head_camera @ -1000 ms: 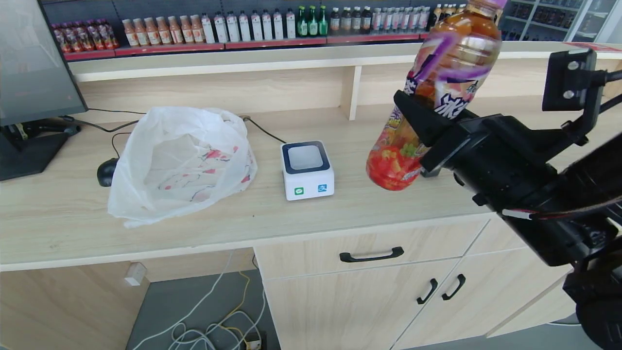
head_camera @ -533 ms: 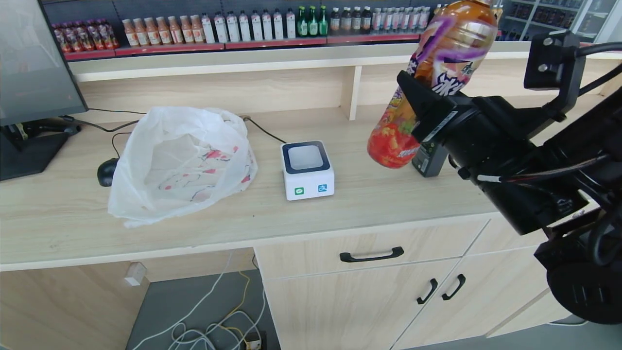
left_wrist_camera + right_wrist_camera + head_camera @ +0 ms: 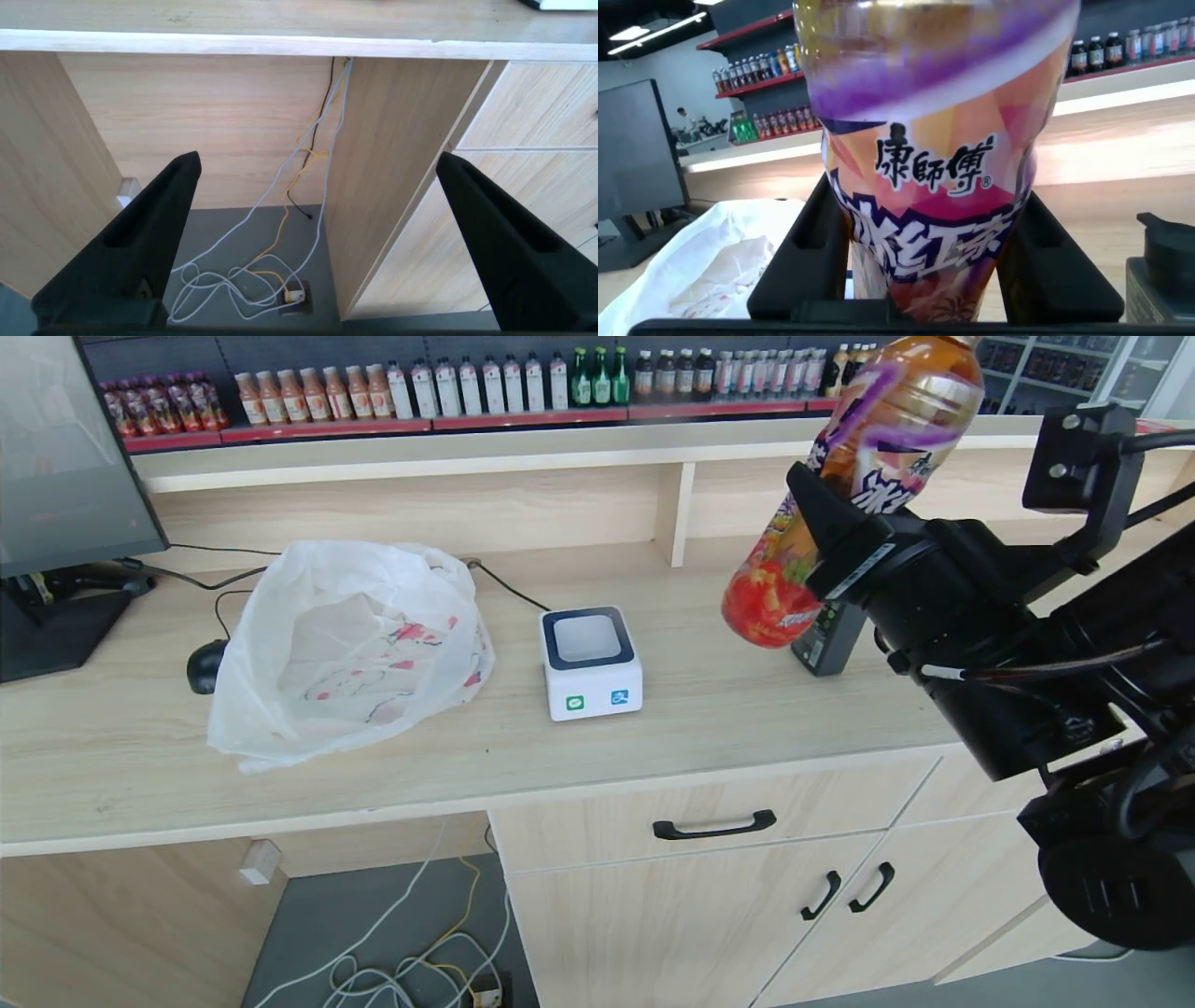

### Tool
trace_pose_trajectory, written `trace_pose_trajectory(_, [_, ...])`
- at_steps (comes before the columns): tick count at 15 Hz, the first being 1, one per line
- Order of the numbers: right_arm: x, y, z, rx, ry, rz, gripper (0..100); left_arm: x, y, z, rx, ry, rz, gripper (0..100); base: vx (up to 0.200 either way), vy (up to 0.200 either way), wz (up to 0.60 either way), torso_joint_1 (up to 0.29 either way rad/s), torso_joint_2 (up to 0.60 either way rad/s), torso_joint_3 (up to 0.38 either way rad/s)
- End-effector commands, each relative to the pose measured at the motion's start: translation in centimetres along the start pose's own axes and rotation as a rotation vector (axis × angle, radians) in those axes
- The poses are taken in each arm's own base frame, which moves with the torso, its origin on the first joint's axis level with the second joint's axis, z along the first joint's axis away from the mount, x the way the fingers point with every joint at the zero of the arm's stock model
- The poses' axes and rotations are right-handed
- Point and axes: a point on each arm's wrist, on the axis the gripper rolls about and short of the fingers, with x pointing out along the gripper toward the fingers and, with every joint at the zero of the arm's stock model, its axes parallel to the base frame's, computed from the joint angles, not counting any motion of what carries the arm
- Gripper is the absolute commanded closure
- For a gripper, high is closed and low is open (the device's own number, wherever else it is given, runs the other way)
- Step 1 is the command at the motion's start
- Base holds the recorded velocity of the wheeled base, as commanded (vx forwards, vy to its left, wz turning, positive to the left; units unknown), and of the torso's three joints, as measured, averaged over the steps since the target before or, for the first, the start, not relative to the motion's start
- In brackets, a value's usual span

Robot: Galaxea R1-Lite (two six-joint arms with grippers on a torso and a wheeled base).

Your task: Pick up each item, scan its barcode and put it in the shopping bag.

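A tea bottle (image 3: 864,476) with a purple, orange and red label hangs in the air over the right part of the wooden checkout counter (image 3: 709,719), clamped at mid-body between the black fingers of the right gripper (image 3: 834,527). It is tilted, its red base lower and turned toward the scanner, its top leaning up and away to the right. From the right wrist the bottle (image 3: 938,140) stands between the two fingers of the right gripper (image 3: 924,271), which press against its sides. Just behind the bottle's base a dark handheld device (image 3: 829,642) stands on the counter. The white scanner box (image 3: 591,663) sits near the middle of the counter, well apart from the bottle, with the white plastic shopping bag (image 3: 345,644) lying open to its left. A black mouse (image 3: 203,665) rests beside the bag, near a monitor (image 3: 65,457). Below the counter edge, the left gripper (image 3: 318,161) has its fingers spread wide apart, holding nothing, facing cables (image 3: 252,280) on the floor.
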Motion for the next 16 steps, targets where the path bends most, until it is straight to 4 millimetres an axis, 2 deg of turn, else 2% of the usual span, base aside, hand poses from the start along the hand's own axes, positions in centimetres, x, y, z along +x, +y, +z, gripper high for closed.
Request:
trace_pose_trajectory(1, [-0.7,-0.1,-0.2,-0.002,0.013,0.000,100,0.0,0.0,0.0,-0.002,0.000,0.000,0,0.000,0.200,0.00,0.002,0.00,0.007])
trace_pose_trajectory(10, [-0.5,-0.3,0.8,0.020,-0.029,-0.004,100,0.0,0.0,0.0,0.001,0.000,0.000,0,0.000,0.200,0.00,0.003,0.00,0.002])
trace_pose_trajectory(16, [-0.1,-0.2,1.2,0.035,-0.062,-0.001,100,0.0,0.0,0.0,0.004,0.000,0.000,0,0.000,0.000,0.00,0.000,0.00,0.000])
